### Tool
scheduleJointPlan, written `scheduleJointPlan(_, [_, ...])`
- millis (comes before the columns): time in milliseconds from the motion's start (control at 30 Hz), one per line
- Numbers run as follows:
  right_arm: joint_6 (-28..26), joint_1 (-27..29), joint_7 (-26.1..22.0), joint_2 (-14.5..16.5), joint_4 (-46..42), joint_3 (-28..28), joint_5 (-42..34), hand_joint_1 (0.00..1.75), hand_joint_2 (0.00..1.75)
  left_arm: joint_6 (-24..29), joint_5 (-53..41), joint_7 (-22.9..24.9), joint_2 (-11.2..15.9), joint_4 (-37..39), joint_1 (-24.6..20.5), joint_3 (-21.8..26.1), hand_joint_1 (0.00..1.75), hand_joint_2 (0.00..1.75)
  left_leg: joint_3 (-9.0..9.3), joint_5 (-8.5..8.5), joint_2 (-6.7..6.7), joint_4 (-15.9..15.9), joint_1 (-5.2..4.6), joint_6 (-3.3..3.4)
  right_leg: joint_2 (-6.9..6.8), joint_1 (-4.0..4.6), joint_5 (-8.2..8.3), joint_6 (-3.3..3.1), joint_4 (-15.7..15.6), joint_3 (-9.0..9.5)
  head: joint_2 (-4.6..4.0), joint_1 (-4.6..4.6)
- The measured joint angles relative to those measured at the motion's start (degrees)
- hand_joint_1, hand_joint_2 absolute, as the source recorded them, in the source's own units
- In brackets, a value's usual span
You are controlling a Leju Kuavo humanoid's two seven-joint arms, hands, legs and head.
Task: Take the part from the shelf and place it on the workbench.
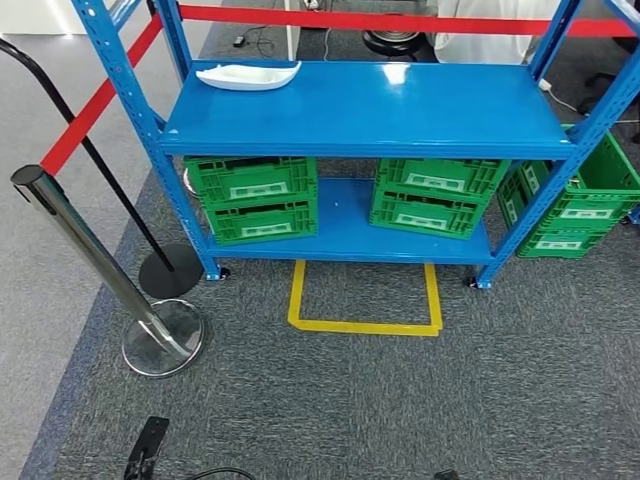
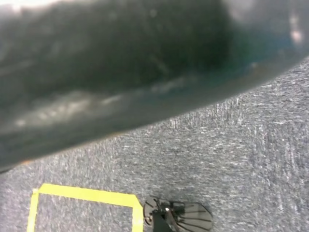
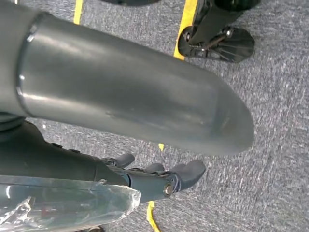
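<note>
Right hand [image 3: 160, 176], dark fingers loosely extended and holding nothing, hangs over grey carpet, apparently awaiting the approach, while the white shallow boat-shaped part [image 1: 247, 75] lies on the blue steel shelf's [image 1: 370, 135] top deck.

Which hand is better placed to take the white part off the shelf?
Probably the left: the part lies at the left end of the shelf, on the side of the left hand. The right hand hangs opposite.

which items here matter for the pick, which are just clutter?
Job:
white part on the top shelf
right hand, holding nothing

Clutter:
green crates on the lower shelf
stanchion with red belt
yellow floor tape
</note>
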Motion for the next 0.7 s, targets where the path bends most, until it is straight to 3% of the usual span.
scheduleJointPlan(67, [0.02,-0.03,0.02,-0.01,-0.01,0.0,0.28,0.0,0.0,0.02,-0.03,0.03,-0.01,0.0,0.04,0.09,0.0,0.0,0.71,-0.32,0.04,-0.26,0.2,0.71,-0.22,-0.03,-2.06,0.55,4.47,-2.08,0.0,0.22])
scheduleJointPlan(133, [0.05,0.04,0.03,-0.01,0.0,0.01,0.31,0.0,0.0,0.02,-0.05,0.03,0.01,0.0,0.01,0.14,0.0,0.0,1.33,-0.96,0.06,-0.25,0.11,1.11,-0.3,-0.06,-4.93,0.84,12.27,-6.72,0.0,0.37])
scheduleJointPlan(167, [0.07,0.11,0.05,-0.01,0.01,0.02,0.32,0.0,0.0,0.0,-0.07,0.03,-0.02,0.0,0.05,0.15,0.0,0.0,1.73,-1.32,0.05,-0.24,0.08,1.17,-0.3,-0.07,-5.37,0.91,15.19,-8.84,0.0,0.35])
scheduleJointPlan(200, [0.08,0.18,0.06,-0.01,0.01,0.02,0.32,0.0,0.0,-0.01,-0.08,0.03,-0.04,0.0,0.1,0.17,0.0,0.0,2.23,-1.73,0.01,-0.24,0.07,1.16,-0.3,-0.07,-4.56,0.92,16.11,-10.07,0.0,0.37])
scheduleJointPlan(233, [0.08,0.22,0.07,-0.01,0.01,0.02,0.32,0.0,0.0,-0.01,-0.08,0.03,-0.05,0.0,0.15,0.2,0.0,0.0,2.88,-2.19,-0.04,-0.24,0.09,1.09,-0.3,-0.07,-2.57,0.87,14.85,-10.2,0.0,0.37])
scheduleJointPlan(300, [0.08,0.23,0.08,-0.01,0.01,0.02,0.32,0.0,0.0,0.01,-0.08,0.03,-0.06,0.0,0.17,0.25,0.0,0.0,4.37,-3.29,-0.11,-0.24,0.13,0.76,-0.35,-0.08,2.72,0.69,7.81,-7.87,0.0,0.41])
scheduleJointPlan(367, [0.11,0.16,0.08,-0.01,0.02,0.03,0.32,0.0,0.0,0.01,-0.09,0.03,-0.06,0.0,0.07,0.26,0.0,0.0,5.25,-4.26,-0.17,-0.14,-0.06,0.18,-0.34,-0.01,4.93,0.23,2.24,-5.31,0.0,0.44])
scheduleJointPlan(500, [0.14,0.24,0.07,-0.02,0.03,0.0,0.33,0.0,0.0,0.01,-0.09,0.02,-0.04,0.0,-0.09,0.26,0.0,0.0,5.81,-5.03,-0.16,-0.49,-0.21,-0.92,-0.24,-0.03,4.05,-1.27,0.97,-4.27,0.01,-0.02])
scheduleJointPlan(533, [0.12,0.22,0.04,-0.03,0.03,-0.02,0.34,0.0,0.0,0.01,-0.09,0.02,-0.05,0.0,-0.16,0.26,0.0,0.0,5.36,-5.74,-0.13,0.7,-0.2,-1.23,-0.27,-0.17,3.87,-1.65,0.78,-3.95,0.01,-0.12])
scheduleJointPlan(567, [0.1,0.13,0.02,-0.04,0.03,-0.04,0.34,0.0,0.0,0.01,-0.09,0.01,-0.07,0.0,-0.21,0.25,0.0,0.0,4.15,-6.9,-0.11,3.12,-0.17,-1.51,-0.29,-0.3,3.7,-1.98,0.62,-3.61,0.01,-0.24])
scheduleJointPlan(633, [0.11,-0.01,-0.01,-0.05,0.03,-0.03,0.33,0.0,0.0,0.01,-0.1,0.01,-0.1,0.0,-0.25,0.24,0.0,0.0,-0.55,-9.7,-0.09,11.0,-0.11,-1.86,-0.31,-0.29,3.22,-2.39,0.55,-3.13,0.0,-0.43])
scheduleJointPlan(667, [0.13,0.02,-0.01,-0.05,0.03,-0.03,0.33,0.0,0.0,0.01,-0.1,0.01,-0.09,0.0,-0.19,0.24,0.0,0.0,-2.95,-10.34,-0.09,14.4,-0.08,-1.92,-0.27,-0.29,2.96,-2.47,0.55,-2.89,0.0,-0.43])
scheduleJointPlan(700, [0.14,0.12,0.0,-0.06,0.03,-0.03,0.33,0.0,0.0,0.01,-0.1,0.01,-0.08,0.0,-0.1,0.25,0.0,0.0,-4.61,-9.84,-0.09,16.13,-0.08,-1.9,-0.21,-0.29,2.67,-2.48,0.55,-2.55,0.0,-0.47])
